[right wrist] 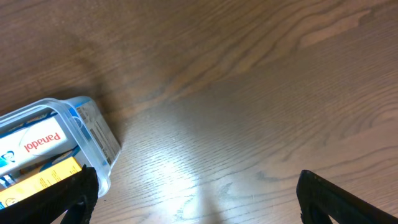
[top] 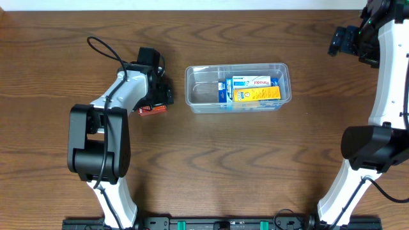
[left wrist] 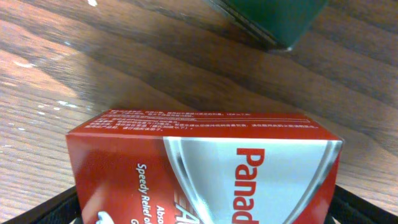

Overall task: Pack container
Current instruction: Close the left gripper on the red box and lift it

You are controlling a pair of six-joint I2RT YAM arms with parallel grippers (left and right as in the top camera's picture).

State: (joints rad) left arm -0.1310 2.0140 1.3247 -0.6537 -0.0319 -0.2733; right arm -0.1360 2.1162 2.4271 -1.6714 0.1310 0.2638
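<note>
The container is a clear tub at the table's middle. A blue-white Panadol box and a yellow box lie in its right half; its left half is bare. The container's corner shows in the right wrist view. My left gripper is left of the container, open around a red Panadol box, which fills the left wrist view between the fingers. My right gripper is open and empty at the far right back, over bare wood.
A dark green object lies on the table just beyond the red box in the left wrist view. The left arm's black cable loops over the table at the back left.
</note>
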